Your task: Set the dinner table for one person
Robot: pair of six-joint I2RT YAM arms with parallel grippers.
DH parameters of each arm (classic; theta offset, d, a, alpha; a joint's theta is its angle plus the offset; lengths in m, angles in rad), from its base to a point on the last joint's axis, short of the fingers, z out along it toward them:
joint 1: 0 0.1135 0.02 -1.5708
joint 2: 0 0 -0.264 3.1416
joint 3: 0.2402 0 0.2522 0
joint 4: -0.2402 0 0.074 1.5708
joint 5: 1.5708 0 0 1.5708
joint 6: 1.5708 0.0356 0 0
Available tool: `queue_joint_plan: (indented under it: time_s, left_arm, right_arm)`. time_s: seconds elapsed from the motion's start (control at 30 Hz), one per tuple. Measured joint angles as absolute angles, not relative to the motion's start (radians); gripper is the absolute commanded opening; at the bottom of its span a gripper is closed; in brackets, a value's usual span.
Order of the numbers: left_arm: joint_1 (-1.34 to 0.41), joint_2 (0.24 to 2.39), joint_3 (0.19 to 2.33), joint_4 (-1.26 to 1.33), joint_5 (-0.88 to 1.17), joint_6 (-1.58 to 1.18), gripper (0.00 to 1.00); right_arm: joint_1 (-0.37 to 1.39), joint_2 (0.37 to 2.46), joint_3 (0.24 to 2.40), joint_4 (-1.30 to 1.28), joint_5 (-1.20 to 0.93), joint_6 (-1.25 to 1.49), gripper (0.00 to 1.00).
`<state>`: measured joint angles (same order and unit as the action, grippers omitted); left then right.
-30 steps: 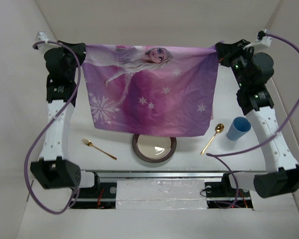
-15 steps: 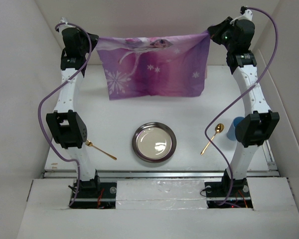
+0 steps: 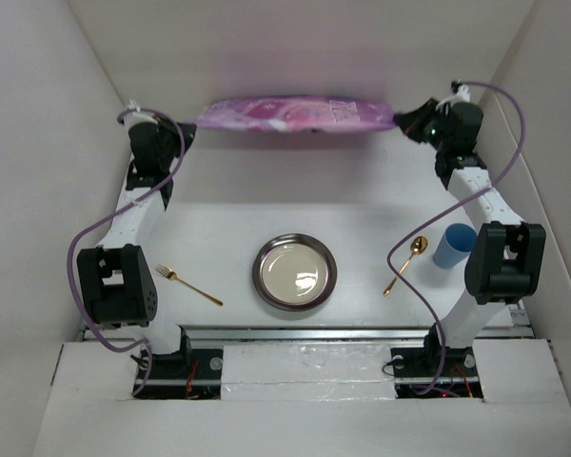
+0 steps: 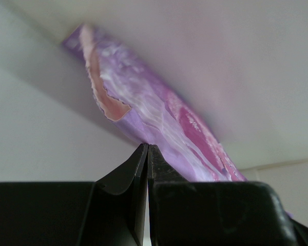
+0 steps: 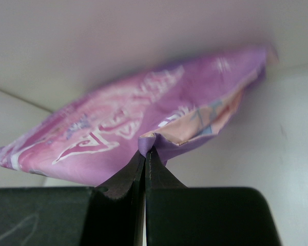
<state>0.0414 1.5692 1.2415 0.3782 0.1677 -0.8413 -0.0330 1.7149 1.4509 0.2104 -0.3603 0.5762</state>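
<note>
White dinner table [image 3: 362,202], left gripper [image 4: 147,148], right gripper [image 5: 145,152] closed tight on placemat [image 3: 295,112]

Both white-and-black arms [image 3: 138,205] reach far forward; left end effector [image 3: 190,130] and right end effector [image 3: 401,122] clamp corners of the purple printed placemat [image 3: 295,112].

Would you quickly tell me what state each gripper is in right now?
Left gripper: closed, holding one end of the purple placemat.
Right gripper: closed, holding the placemat's other end.
</note>
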Motion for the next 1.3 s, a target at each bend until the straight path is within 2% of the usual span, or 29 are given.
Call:
queue_joint_plan:
  time_s: [0.17, 0.37, 0.57, 0.97, 1.3]
  left_arm:
    - [0.041, 1.566, 0.875, 0.484, 0.158, -0.873, 0.00]
    - [0.041, 1.596, 0.674, 0.633, 0.161, -0.883, 0.00]
    - [0.041, 1.579, 0.577, 0.727, 0.157, -0.905, 0.00]
    - [0.041, 1.422, 0.438, 0.741, 0.145, -0.949, 0.00]
    - [0.041, 1.280, 0.345, 0.671, 0.120, -0.952, 0.00]
  right_arm:
    - [-0.038, 1.776, 1.145, 0.263, -0.418, 0.572, 0.00]
    - [-0.038, 1.814, 0.996, 0.319, -0.449, 0.564, 0.00]
    - [-0.038, 1.739, 0.894, 0.377, -0.450, 0.564, 0.00]
    - [-0.031, 1.641, 0.641, 0.427, -0.405, 0.569, 0.02]
    - [-0.024, 1.506, 0.572, 0.415, -0.342, 0.583, 0.02]
